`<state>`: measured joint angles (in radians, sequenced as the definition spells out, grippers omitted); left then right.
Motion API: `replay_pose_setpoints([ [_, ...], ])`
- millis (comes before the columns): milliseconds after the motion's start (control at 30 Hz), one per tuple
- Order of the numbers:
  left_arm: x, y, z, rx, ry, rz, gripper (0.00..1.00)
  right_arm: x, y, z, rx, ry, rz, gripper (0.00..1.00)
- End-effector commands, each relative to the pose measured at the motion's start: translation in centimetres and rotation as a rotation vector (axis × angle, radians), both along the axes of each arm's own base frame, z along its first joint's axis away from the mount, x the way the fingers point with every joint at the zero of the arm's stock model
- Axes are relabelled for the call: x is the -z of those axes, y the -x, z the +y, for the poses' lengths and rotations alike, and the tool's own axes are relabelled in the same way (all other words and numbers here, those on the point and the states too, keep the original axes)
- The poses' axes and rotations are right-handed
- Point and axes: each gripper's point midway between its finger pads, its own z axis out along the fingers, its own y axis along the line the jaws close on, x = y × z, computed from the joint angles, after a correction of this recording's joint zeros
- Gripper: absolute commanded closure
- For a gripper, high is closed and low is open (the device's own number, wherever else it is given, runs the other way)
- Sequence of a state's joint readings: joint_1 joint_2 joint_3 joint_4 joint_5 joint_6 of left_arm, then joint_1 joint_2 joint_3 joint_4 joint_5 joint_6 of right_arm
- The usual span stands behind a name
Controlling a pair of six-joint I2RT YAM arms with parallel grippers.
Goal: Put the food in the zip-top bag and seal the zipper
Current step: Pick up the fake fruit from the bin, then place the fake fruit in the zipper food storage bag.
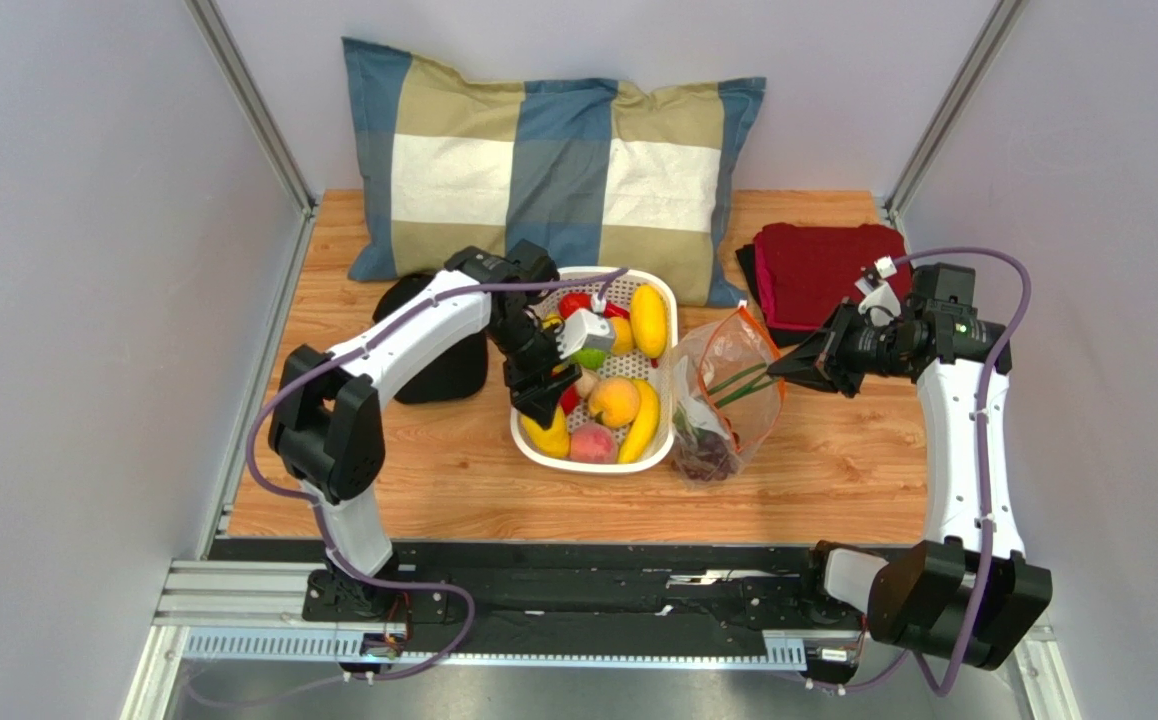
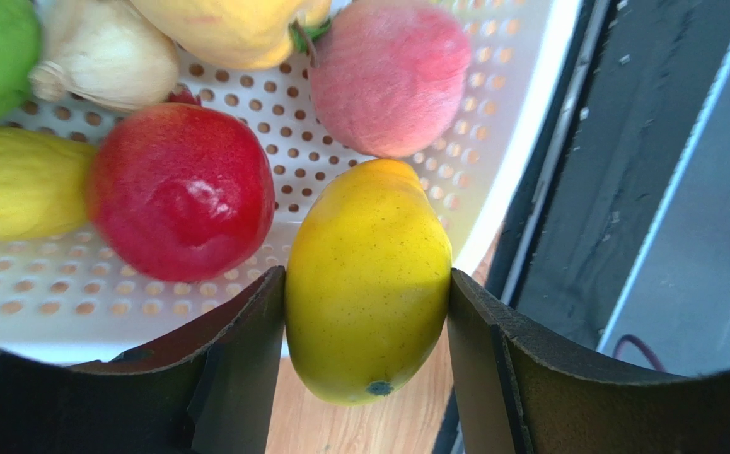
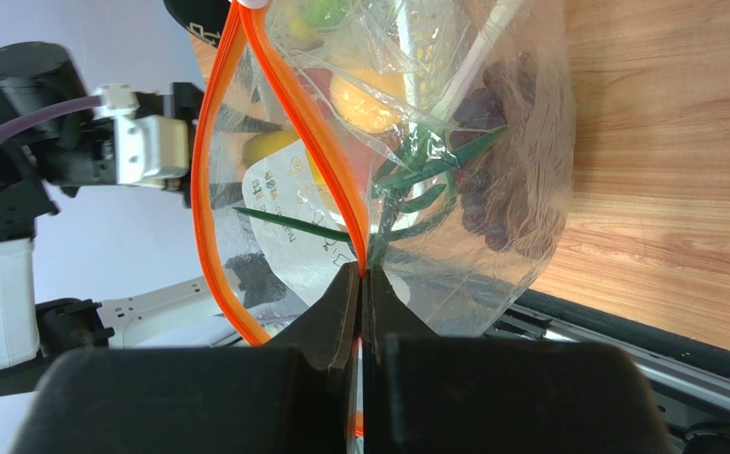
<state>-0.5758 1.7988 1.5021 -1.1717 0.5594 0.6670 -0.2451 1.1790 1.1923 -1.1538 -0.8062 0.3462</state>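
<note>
**Mango gripped; bag mouth held open.**
My left gripper (image 2: 367, 293) clamps one yellow mango (image 2: 369, 251) across its middle, over the white basket (image 2: 520, 123) rim, apparently for transfer. Beyond it lie one red apple (image 2: 179, 189) and one peach (image 2: 390, 76). My right gripper (image 3: 362, 284) is pressed together on the zipper (image 3: 210, 189), so the zip-top bag (image 3: 530, 123) gapes for loading. Inside the bag: one scallion bunch (image 3: 426, 170), one grape cluster (image 3: 492, 213).

Your top view looks down from high over the near edge, across the whole counter (image 1: 871, 480). Each wrist view peers out very close (its jaws fill the bottom edge). One looks past the left tool (image 2: 367, 279) at the basket (image 2: 530, 113), the other past the right tool (image 3: 361, 270) at the zip-top bag (image 3: 530, 113). Both lie mid-frame from the top.
</note>
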Motion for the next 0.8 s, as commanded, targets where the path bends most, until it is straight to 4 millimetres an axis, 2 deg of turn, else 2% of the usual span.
replay_pose_setpoints([
  [0,-8.9,0.7,-1.4,0.003,0.177,-0.107,0.85,-1.1,-0.6,0.1,-0.017,-0.005,-0.058,1.0],
  [100,-13.8,0.0,-2.2,-0.032,0.259,-0.192,0.91,-1.2,-0.5,0.4,-0.02,-0.02,-0.056,1.0],
  [133,-16.9,-0.8,-3.2,-0.037,0.333,-0.253,0.92,-1.2,-0.5,0.4,-0.021,-0.027,-0.057,1.0],
  [200,-20.2,-1.3,-4.5,-0.096,0.406,-0.273,0.92,-1.3,-0.4,0.6,-0.027,-0.035,-0.061,1.0],
  [233,-23.7,-1.9,-5.7,-0.096,0.497,-0.339,0.92,-1.3,-0.4,0.7,-0.032,-0.037,-0.063,1.0],
  [300,-26.2,-1.6,-7.7,-0.122,0.571,-0.333,0.91,-1.4,-0.4,1.0,-0.038,-0.046,-0.061,1.0],
  [333,-28.5,-1.7,-8.7,-0.111,0.63,-0.382,0.91,-1.5,-0.4,1.1,-0.04,-0.047,-0.068,1.0],
  [433,-30.2,-0.3,-11.6,-0.085,0.675,-0.398,0.9,-2.1,-0.4,1.4,-0.05,-0.063,-0.08,1.0],
  [467,-29.8,-0.4,-12.6,-0.082,0.666,-0.397,0.9,-2.4,-0.4,1.5,-0.056,-0.068,-0.089,1.0],
  [533,-29.8,0.7,-14.4,-0.046,0.673,-0.406,0.9,-2.8,-0.5,1.9,-0.064,-0.074,-0.1,1.0],
  [600,-28.6,1.1,-16.1,-0.024,0.647,-0.408,0.89,-3.2,-0.4,2.2,-0.077,-0.082,-0.109,1.0],
  [667,-26.7,0.5,-17.2,-0.036,0.59,-0.423,0.89,-3.3,-0.3,2.3,-0.079,-0.085,-0.112,1.0],
  [733,-25.3,-0.7,-17.6,-0.071,0.532,-0.456,0.89,-3.6,-0.3,2.4,-0.077,-0.089,-0.116,1.0],
  [767,-23.9,-1.0,-18.2,-0.072,0.495,-0.455,0.89,-3.7,-0.2,2.5,-0.08,-0.093,-0.117,1.0],
])
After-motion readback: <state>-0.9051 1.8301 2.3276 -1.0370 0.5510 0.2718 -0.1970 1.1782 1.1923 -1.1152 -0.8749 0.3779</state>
